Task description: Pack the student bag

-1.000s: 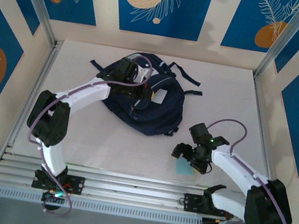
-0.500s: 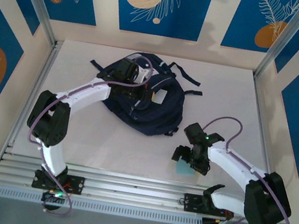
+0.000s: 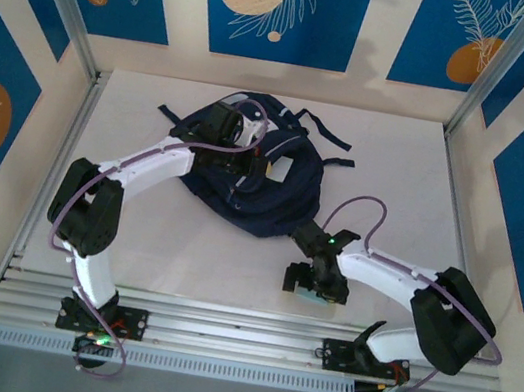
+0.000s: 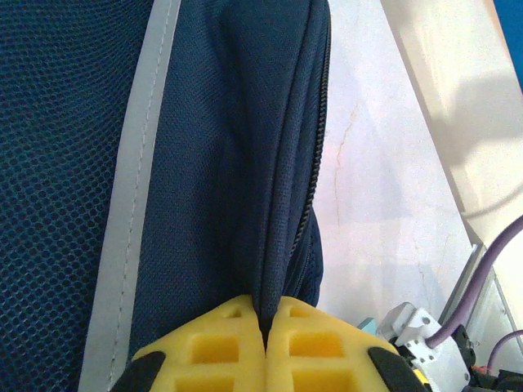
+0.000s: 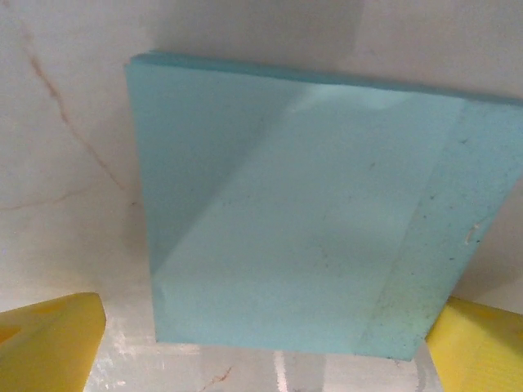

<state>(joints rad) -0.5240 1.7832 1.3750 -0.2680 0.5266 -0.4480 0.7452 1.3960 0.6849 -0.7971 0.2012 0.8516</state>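
The left gripper (image 4: 265,327) has its jaws closed on a fold of the student bag (image 3: 276,204) just beside the zip, probably lifting the fabric so the opening gapes for packing. The bag lies at the middle of the far half of the surface (image 3: 183,243), its cloth pinched between those jaws. By the front edge, right of centre, the right gripper (image 5: 261,355) hangs over a teal notepad (image 5: 310,212), possibly sticky notes. Its jaws are spread wide, one tip at each near corner, gripping nothing. The bag is near them, on the far side.
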